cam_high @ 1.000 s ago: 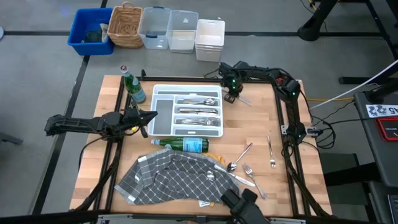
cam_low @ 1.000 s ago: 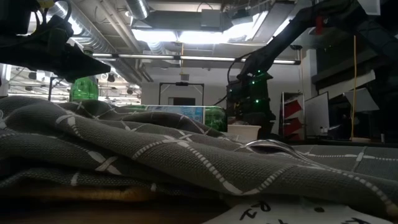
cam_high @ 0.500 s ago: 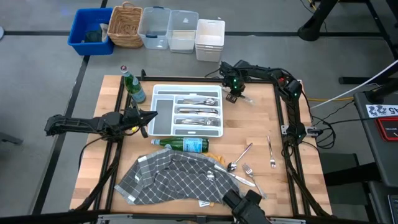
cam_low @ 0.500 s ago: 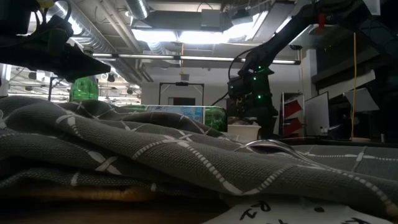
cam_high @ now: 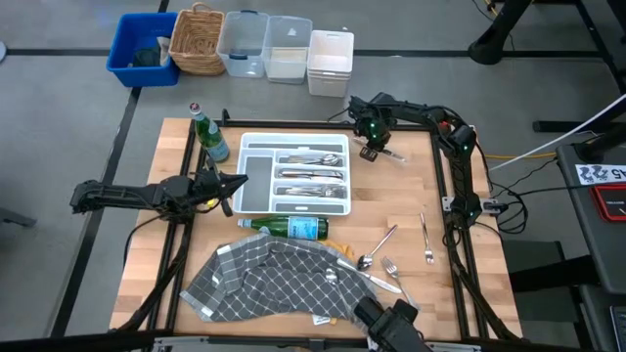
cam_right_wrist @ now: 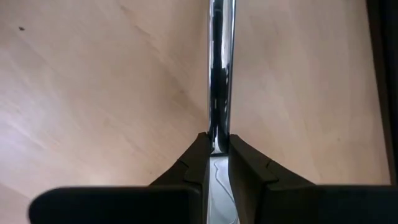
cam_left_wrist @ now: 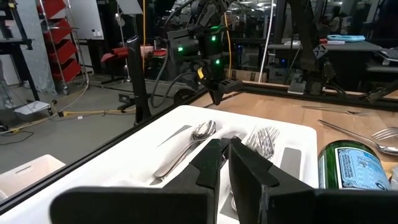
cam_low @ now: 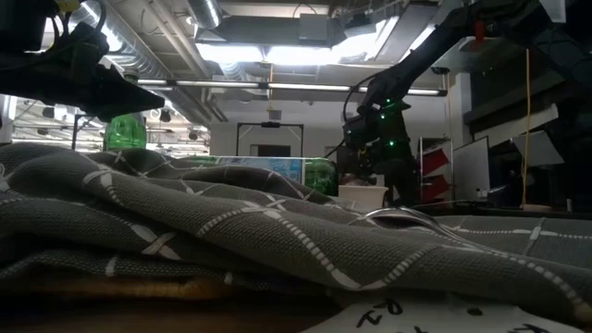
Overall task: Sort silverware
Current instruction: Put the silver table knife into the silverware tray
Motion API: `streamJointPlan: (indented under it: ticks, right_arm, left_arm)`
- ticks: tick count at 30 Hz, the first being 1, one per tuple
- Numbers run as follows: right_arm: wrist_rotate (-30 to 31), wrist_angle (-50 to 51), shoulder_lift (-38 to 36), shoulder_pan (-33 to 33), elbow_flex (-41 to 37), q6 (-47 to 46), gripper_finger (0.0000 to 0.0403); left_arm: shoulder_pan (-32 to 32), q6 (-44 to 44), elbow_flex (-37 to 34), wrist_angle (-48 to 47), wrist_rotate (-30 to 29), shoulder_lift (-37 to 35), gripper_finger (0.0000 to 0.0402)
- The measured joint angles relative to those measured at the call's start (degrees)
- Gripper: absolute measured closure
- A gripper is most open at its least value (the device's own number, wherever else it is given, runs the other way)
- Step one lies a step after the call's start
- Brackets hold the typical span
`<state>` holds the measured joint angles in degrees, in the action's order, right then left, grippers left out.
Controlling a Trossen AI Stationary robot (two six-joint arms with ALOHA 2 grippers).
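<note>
A white tray (cam_high: 293, 174) at the table's middle holds sorted silverware (cam_high: 311, 176). My right gripper (cam_high: 371, 147) hangs just beyond the tray's far right corner, shut on a slim shiny piece of silverware (cam_high: 394, 154). More silverware lies loose on the wood at the near right: a spoon (cam_high: 380, 246) and two forks (cam_high: 425, 238) (cam_high: 396, 276). My left gripper (cam_high: 240, 183) waits shut at the tray's left side, with the tray's forks and spoon (cam_left_wrist: 205, 132) ahead of it. My right gripper pinches the slim piece (cam_right_wrist: 219, 127) near its middle between its two fingers. The fingers come from above, pointing down. The piece juts out sideways from the fingers toward the table's right edge, over the bare wood.
One green bottle (cam_high: 207, 137) stands at the tray's far left corner and another (cam_high: 289, 228) lies just in front of the tray. A grey checked cloth (cam_high: 274, 284) covers the near middle. Bins and a basket (cam_high: 196, 41) sit on the floor beyond the far edge.
My right gripper has tipped a little and eased toward the table's right edge, staying shut on the slim piece, whose right end has swung slightly rightward with it.
</note>
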<state>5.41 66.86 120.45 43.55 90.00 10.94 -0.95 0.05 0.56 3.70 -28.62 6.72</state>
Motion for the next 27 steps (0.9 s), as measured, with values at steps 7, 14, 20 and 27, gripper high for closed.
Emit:
streamJointPlan:
  ticks: [7,14,20,27]
  right_arm:
    - [0.0,0.82,-0.02,0.02,0.04,1.42,0.0352]
    - [0.0,0.93,-0.07,0.04,1.36,2.6,0.0352]
    - [0.08,0.84,-0.07,0.57,7.24,3.14,0.0352]
    - [0.42,1.29,-0.07,2.46,13.49,3.5,0.0352]
  left_arm:
    - [-0.01,0.0,0.0,0.01,0.0,0.02,0.0381]
    - [-0.02,-0.02,0.0,0.0,0.0,0.02,0.0381]
    - [-0.01,-0.02,0.0,0.01,0.0,0.02,0.0381]
    - [-0.02,-0.04,0.0,0.02,-0.02,0.0,0.0381]
